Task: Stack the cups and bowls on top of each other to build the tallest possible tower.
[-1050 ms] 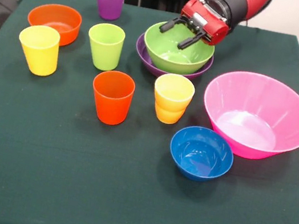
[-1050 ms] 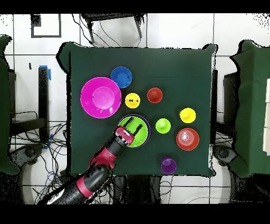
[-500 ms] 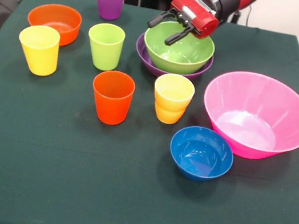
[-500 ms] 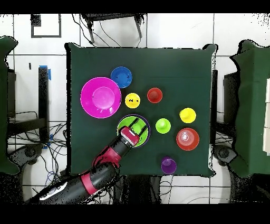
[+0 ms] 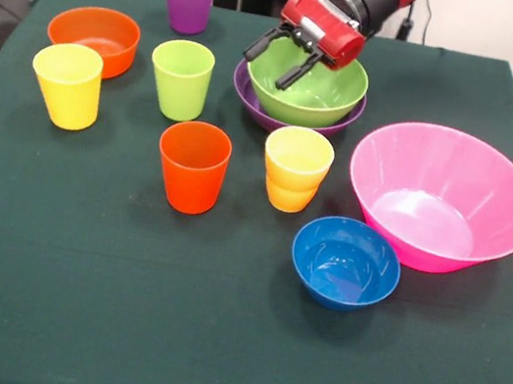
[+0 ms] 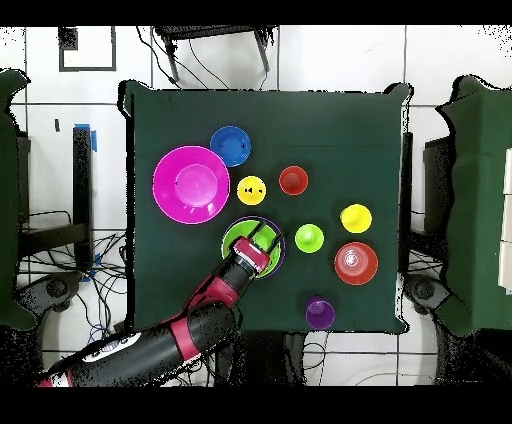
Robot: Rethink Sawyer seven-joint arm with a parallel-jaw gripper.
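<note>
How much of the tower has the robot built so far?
Only a tiny start. The green bowl sits inside the purple bowl. The end effector hangs open over the green bowl's rim, holding nothing. Left to stack: the pink bowl, blue bowl, orange bowl and all five cups, standing apart on the table.

5 cups and 5 bowls, all upright.
Lime green bowl nests in purple bowl; the rest stand apart.
</note>
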